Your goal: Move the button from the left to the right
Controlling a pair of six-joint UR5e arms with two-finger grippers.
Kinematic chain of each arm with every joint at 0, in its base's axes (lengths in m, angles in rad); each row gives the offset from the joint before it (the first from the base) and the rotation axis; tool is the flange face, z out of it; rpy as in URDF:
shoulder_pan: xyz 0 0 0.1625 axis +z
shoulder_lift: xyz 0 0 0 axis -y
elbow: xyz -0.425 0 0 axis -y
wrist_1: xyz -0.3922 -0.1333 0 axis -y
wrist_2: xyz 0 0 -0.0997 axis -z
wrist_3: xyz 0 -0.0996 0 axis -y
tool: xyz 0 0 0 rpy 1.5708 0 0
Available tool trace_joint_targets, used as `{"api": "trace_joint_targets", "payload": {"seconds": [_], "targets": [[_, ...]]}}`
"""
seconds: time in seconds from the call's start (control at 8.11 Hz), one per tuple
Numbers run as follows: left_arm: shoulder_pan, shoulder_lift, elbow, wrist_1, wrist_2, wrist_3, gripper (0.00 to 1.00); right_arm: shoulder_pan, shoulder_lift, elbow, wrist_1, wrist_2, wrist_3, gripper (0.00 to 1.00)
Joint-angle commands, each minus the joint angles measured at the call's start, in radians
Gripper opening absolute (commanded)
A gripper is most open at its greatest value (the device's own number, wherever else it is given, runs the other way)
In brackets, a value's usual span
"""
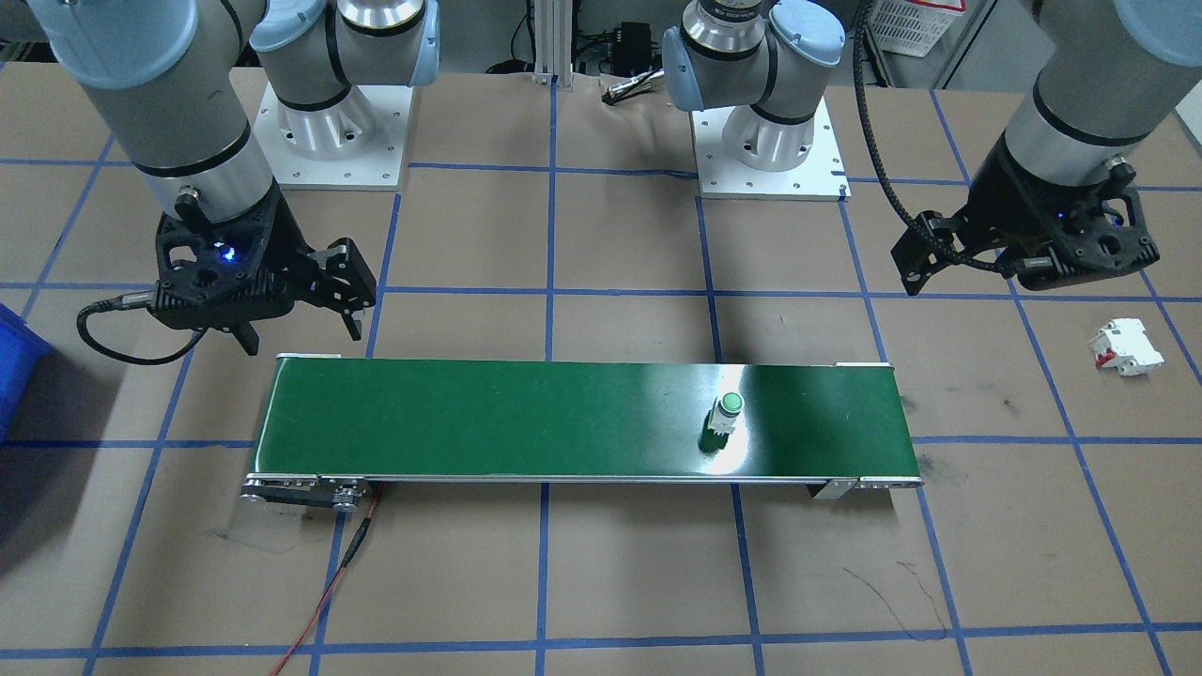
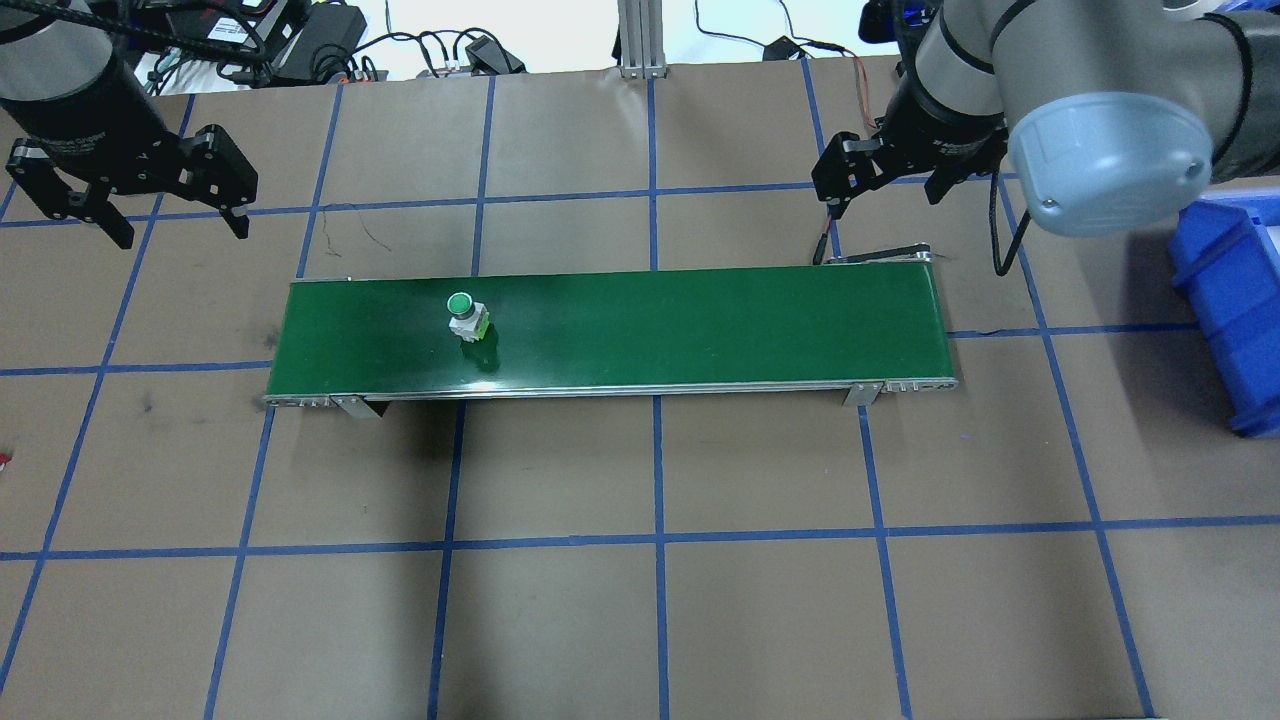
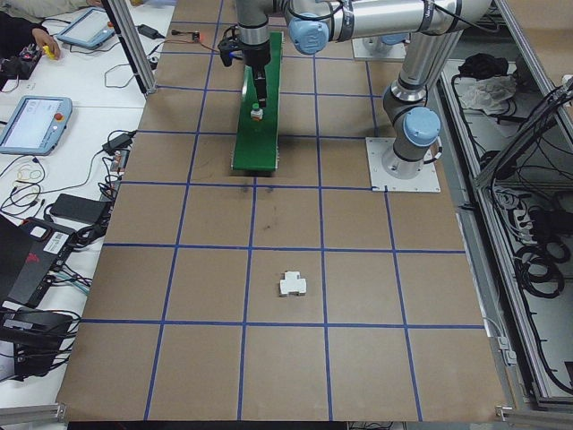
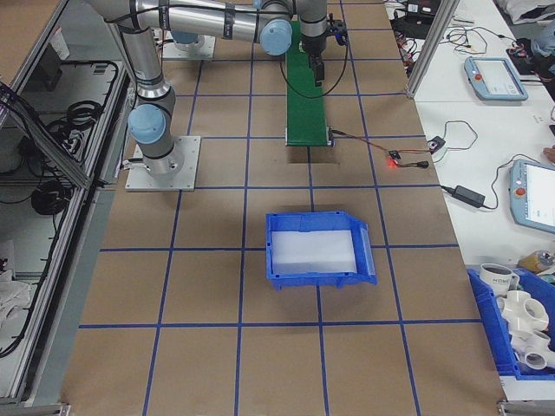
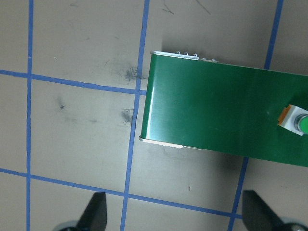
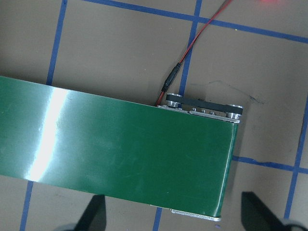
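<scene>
The button (image 2: 466, 315), a green cap on a white body, stands upright on the green conveyor belt (image 2: 700, 325), toward the belt's left end. It also shows as the button (image 1: 725, 413) from the front and at the right edge of the left wrist view as the button (image 5: 294, 120). My left gripper (image 2: 180, 230) hovers open and empty off the belt's left end, beyond its far corner. My right gripper (image 2: 885, 195) hangs open and empty just past the far corner of the belt's right end. Each wrist view shows two spread fingertips (image 5: 94, 214) (image 6: 91, 214) with nothing between them.
A white breaker (image 1: 1125, 347) with red parts lies on the table left of the belt. A blue bin (image 2: 1230, 300) stands at the right edge. A red wire (image 6: 192, 48) runs from the belt's motor end across the table.
</scene>
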Motion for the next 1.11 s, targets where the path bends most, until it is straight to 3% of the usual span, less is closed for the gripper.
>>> {"api": "trace_joint_targets", "payload": {"seconds": [0.0, 0.12, 0.37, 0.62, 0.74, 0.99], "targets": [[-0.01, 0.004, 0.007, -0.013, -0.04, -0.008, 1.0, 0.008, 0.075, -0.001, -0.014, 0.091, 0.19, 1.0], [-0.01, 0.0, 0.007, -0.007, -0.138, -0.01, 1.0, 0.02, 0.103, -0.001, -0.037, 0.115, 0.231, 1.0], [-0.01, -0.003, 0.007, -0.006, -0.152, -0.011, 1.0, 0.057, 0.149, 0.001, -0.069, 0.213, 0.361, 1.0], [-0.011, -0.003, 0.001, -0.007, -0.152, -0.011, 1.0, 0.112, 0.213, 0.001, -0.137, 0.224, 0.455, 1.0], [-0.011, -0.003, 0.007, -0.006, -0.186, -0.014, 1.0, 0.128, 0.214, 0.001, -0.143, 0.223, 0.536, 1.0], [-0.011, -0.002, 0.007, -0.007, -0.193, -0.013, 1.0, 0.137, 0.24, 0.002, -0.143, 0.226, 0.617, 1.0]]}}
